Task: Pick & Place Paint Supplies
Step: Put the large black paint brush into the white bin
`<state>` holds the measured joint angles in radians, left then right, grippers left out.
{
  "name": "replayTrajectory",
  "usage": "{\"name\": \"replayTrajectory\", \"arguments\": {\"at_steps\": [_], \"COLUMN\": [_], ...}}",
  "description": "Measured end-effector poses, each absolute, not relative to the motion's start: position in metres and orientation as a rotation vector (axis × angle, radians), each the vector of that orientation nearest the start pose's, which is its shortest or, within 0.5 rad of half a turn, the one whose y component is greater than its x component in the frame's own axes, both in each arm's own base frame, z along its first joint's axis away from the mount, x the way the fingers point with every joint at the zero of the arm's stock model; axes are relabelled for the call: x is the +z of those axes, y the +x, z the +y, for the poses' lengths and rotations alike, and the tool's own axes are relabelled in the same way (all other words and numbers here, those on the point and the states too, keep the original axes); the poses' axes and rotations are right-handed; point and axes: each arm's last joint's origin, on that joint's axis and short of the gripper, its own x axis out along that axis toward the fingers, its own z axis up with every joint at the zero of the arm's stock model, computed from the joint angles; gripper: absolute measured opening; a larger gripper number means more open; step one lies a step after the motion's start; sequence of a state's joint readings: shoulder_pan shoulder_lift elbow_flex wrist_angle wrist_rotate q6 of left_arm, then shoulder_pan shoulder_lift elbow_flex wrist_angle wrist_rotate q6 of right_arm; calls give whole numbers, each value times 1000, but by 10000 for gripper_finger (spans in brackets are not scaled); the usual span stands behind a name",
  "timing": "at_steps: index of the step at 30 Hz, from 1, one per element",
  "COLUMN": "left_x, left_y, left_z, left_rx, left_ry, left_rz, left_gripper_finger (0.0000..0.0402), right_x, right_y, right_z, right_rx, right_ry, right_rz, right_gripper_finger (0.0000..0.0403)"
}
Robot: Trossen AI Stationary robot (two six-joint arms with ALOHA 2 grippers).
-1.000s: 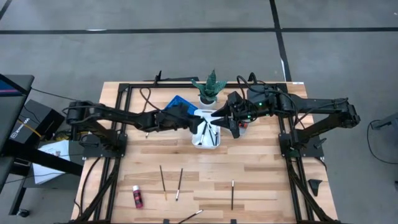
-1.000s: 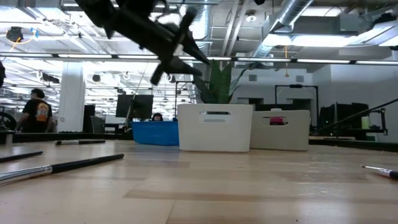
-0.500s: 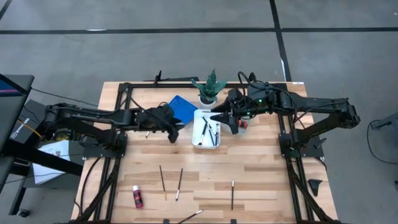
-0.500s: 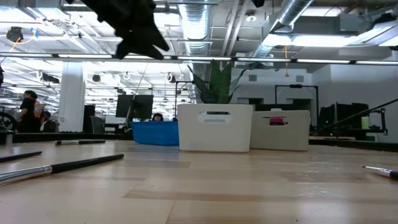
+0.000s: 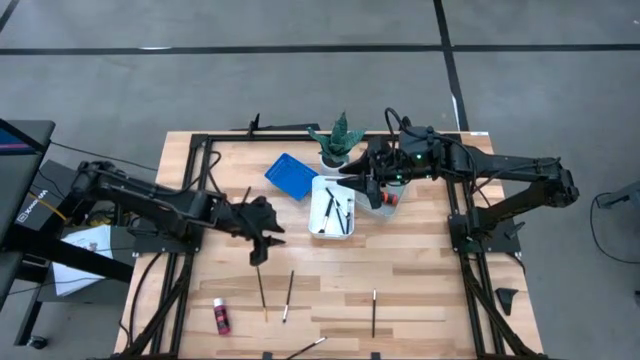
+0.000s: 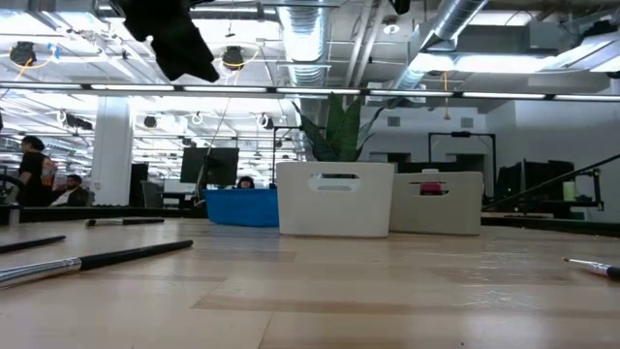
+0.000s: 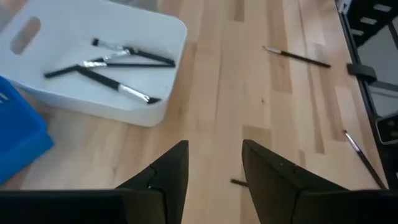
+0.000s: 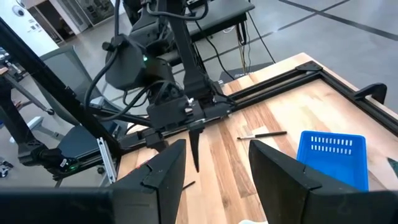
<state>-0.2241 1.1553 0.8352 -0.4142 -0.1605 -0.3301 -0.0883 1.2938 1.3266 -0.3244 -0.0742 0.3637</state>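
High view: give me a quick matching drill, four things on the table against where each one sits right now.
Things:
1. white tray
2. blue tray
3. red paint bottle
4. left end effector

Places:
A. near the table's front-left edge, lying alone
B. beside the potted plant, holding no brushes
C. above bare wood, over the far end of a loose paintbrush
D. mid-table, holding several paintbrushes

Pairs: 1-D, 2-B, 3-A, 4-C
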Motion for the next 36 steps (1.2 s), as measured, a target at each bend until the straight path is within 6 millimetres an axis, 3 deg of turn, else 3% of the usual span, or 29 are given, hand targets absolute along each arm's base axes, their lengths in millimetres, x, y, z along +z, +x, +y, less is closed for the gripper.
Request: {"name": "replayTrajectory", "arguments": {"at_steps": [12, 21, 30, 33, 36], "left_x": [259, 257, 252, 250, 242], "left_y": [223, 221, 216, 219, 225], "left_z": [-73, -75, -68, -72, -83], "left_rx": [-37, -37, 265, 187, -17], "left_ry": [-142, -130, -358, -429, -395], "left_rz": [755, 779, 781, 823, 909], "left_gripper_finger": [145, 145, 145, 145, 145], "right_x": [396, 396, 394, 393, 392], "right_y": [282, 282, 282, 282, 281], "right_z": [-20, -18, -15, -12, -9], "right_rx": [-60, -55, -52, -51, -67], "right_ry": [406, 413, 430, 436, 440], "right_rz": [304, 307, 328, 341, 346], "right_gripper_finger": [173, 173, 173, 173, 173]}}
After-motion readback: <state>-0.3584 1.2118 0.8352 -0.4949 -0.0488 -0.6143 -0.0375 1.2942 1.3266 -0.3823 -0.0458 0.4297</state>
